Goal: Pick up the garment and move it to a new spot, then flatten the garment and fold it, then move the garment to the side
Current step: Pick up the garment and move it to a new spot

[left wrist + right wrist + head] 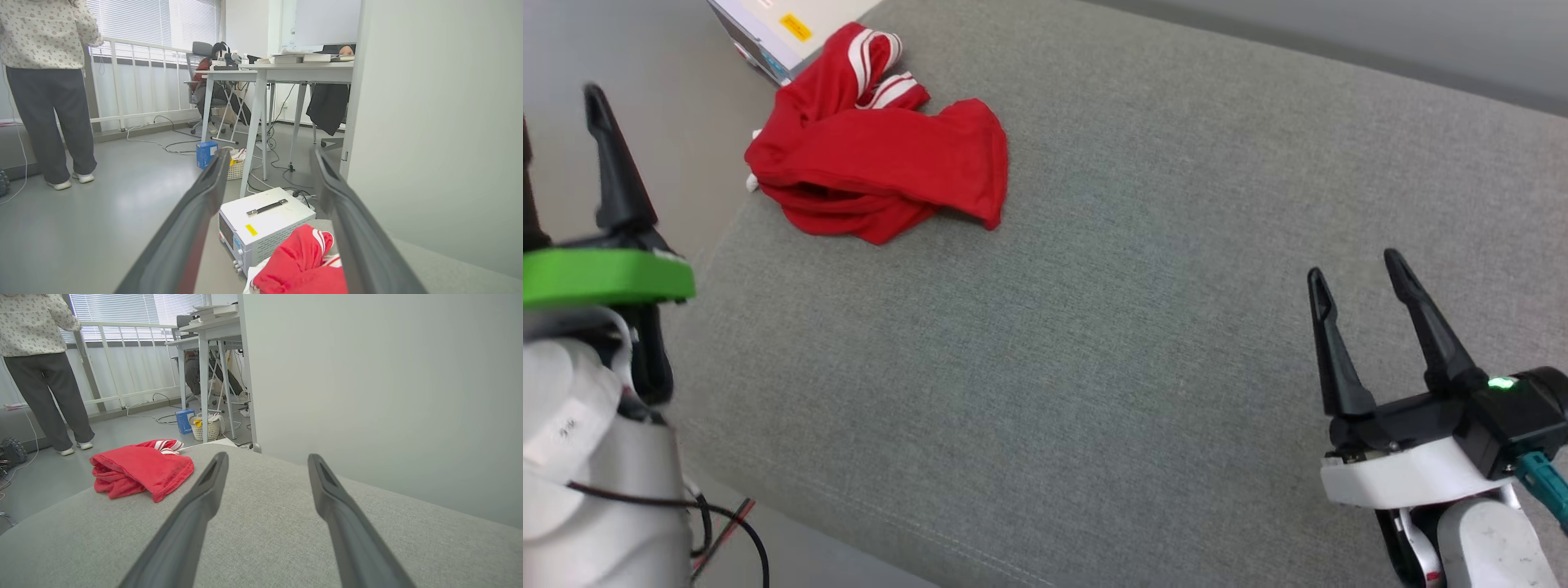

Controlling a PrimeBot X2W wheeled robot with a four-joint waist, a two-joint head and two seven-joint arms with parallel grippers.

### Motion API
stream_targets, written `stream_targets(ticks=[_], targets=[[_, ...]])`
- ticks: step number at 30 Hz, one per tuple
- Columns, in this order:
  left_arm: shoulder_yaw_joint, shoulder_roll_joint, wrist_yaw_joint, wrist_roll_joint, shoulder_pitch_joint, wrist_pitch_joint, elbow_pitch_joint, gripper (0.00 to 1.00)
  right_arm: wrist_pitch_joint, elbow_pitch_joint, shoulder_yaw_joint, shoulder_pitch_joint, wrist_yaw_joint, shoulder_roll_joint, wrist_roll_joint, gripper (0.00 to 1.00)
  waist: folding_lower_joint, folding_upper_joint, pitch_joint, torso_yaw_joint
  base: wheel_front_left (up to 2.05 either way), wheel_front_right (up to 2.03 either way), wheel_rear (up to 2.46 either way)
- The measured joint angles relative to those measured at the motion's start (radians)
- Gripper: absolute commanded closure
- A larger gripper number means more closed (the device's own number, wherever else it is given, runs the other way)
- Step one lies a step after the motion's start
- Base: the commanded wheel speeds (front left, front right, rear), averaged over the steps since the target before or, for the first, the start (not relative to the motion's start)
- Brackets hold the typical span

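Red garment (882, 167) crumpled in a heap on grey cushion (1135, 343), near its far edge. White-striped trim (870, 49) at the heap's far side.

Seen from left gripper (269, 154): garment just ahead and low, between the two fingers (192, 228), closer to the right-hand one, not touched. Left fingers spread wide, holding nothing.

Seen from right gripper (1354, 265): garment ahead and well off to the left, apart from both fingers (192, 514). Right fingers likewise spread wide, holding nothing, over bare cushion.

White box (265, 220) with yellow label (251, 230) and top handle (267, 207), directly beyond garment from left gripper. Touching the cloth or just beside it: cannot tell which.

Farther ahead of left gripper: blue carton (205, 154), basket (236, 167), desk (286, 69).

Ahead and to the left of both grippers: person (49, 81) standing on the floor (102, 212).

Pale wall (367, 375) ahead and to the right of both.
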Motion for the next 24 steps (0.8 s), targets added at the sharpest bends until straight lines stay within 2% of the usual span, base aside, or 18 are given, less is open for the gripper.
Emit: stream_targets(ticks=[3,6,10,12,16,24], targets=[[-0.032,0.055,-0.005,-0.043,-0.11,0.0,0.07,0.0,0.0,-0.021,0.002,-0.029,0.0,-0.015,-0.002,0.0,0.0,0.0,0.044,-0.014,0.0,0.0,0.0],[-0.107,0.12,-0.007,-0.104,-0.201,0.023,0.125,0.0,0.0,-0.044,0.007,-0.055,0.0,-0.029,-0.009,0.0,0.0,0.0,0.089,-0.026,0.0,0.0,0.0],[-0.213,0.208,-0.007,-0.221,-0.321,0.123,0.184,0.0,0.0,-0.068,0.014,-0.087,0.0,-0.05,-0.018,0.0,0.0001,0.0,0.151,-0.04,0.0,0.0,0.0],[-0.265,0.254,-0.007,-0.28,-0.369,0.213,0.22,0.0,0.0,-0.081,0.017,-0.099,0.0,-0.059,-0.02,0.0,0.0001,0.0,0.181,-0.048,0.0,0.0,0.0],[-0.365,0.31,-0.007,-0.382,-0.438,0.377,0.27,0.0,0.0,-0.099,0.015,-0.115,0.0,-0.07,-0.025,0.0,0.0002,0.0,0.233,-0.062,0.0,0.0,0.0],[-0.547,0.382,-0.007,-0.534,-0.532,0.732,0.374,0.0,0.0,-0.119,0.014,-0.141,0.0,-0.089,-0.027,0.0,0.0001,0.0,0.313,-0.088,0.0,0.0,0.0]])
